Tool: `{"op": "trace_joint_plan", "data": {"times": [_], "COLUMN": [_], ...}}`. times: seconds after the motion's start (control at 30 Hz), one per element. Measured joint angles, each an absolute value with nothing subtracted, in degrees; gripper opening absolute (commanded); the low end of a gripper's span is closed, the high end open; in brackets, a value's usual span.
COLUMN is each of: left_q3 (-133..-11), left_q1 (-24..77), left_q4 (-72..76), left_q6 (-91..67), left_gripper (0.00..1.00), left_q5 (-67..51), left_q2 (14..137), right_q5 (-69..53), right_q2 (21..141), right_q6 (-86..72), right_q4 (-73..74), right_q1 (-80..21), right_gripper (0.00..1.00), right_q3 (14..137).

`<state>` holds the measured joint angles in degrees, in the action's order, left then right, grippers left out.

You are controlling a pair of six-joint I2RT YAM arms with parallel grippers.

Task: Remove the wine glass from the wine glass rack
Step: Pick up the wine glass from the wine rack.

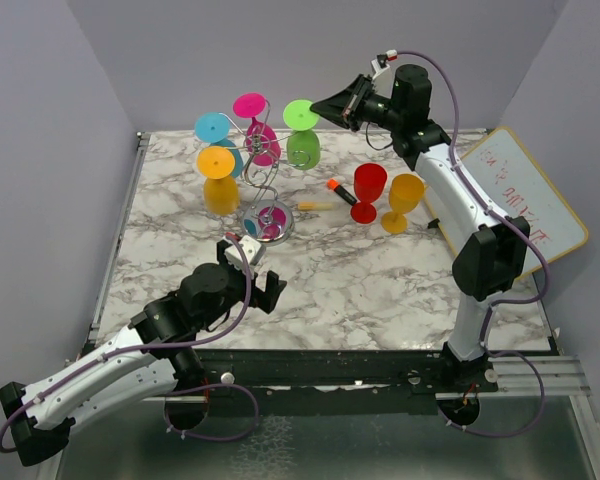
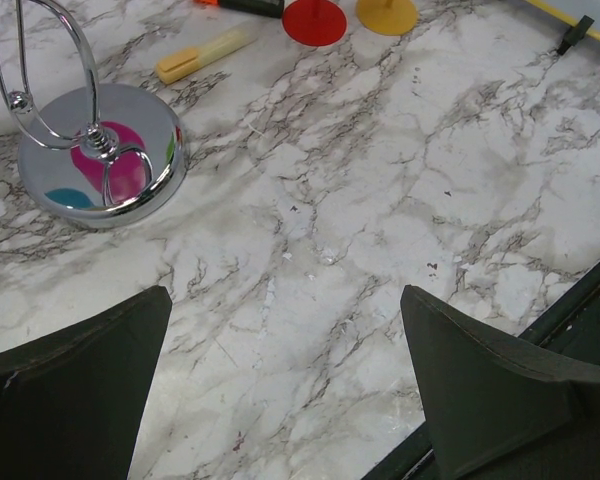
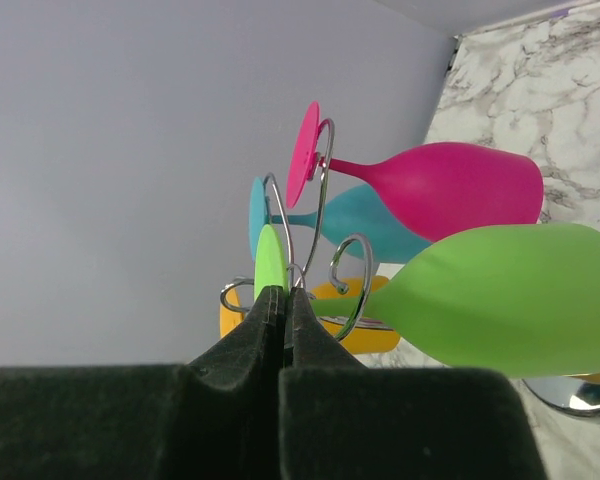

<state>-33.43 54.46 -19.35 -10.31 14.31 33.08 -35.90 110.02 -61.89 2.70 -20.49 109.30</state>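
Wine glass rack point(image 1: 270, 222) stands on the counter point(image 1: 380, 290) at approx 11 o'clock from centre. Green wine glass point(image 1: 303, 148) hangs bowl-down off its 2 o'clock arm. Right gripper point(image 1: 316, 104) sits at 2 o'clock of the green foot w/ jaws pressed together at the rim; the rim's caught btw them. Left gripper point(image 1: 258, 270) is at the rack's 6 o'clock, well above the counter, jaws spread wide.

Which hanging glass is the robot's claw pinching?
The green wine glass: the right gripper pinches its foot; pink, blue and yellow hang untouched.
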Motion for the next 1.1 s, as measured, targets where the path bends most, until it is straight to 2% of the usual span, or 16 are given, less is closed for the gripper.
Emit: {"op": "trace_joint_plan", "data": {"times": [0.53,1.1], "left_q3": [-33.43,-33.43], "left_q1": [53.98,53.82], "left_q4": [-19.35,-19.35], "left_q6": [-10.33,-10.35], "left_gripper": [0.99,0.99], "left_q5": [13.47,12.75], "left_q2": [33.82,34.0], "right_q5": [-38.02,-36.23], "right_q2": [110.15,114.21], "right_q6": [-59.68,-54.37], "right_q4": [5.65,13.63], "right_q1": [-20.86,-23.33], "right_gripper": [0.01,0.01], "right_q3": [110.72,119.98]}}
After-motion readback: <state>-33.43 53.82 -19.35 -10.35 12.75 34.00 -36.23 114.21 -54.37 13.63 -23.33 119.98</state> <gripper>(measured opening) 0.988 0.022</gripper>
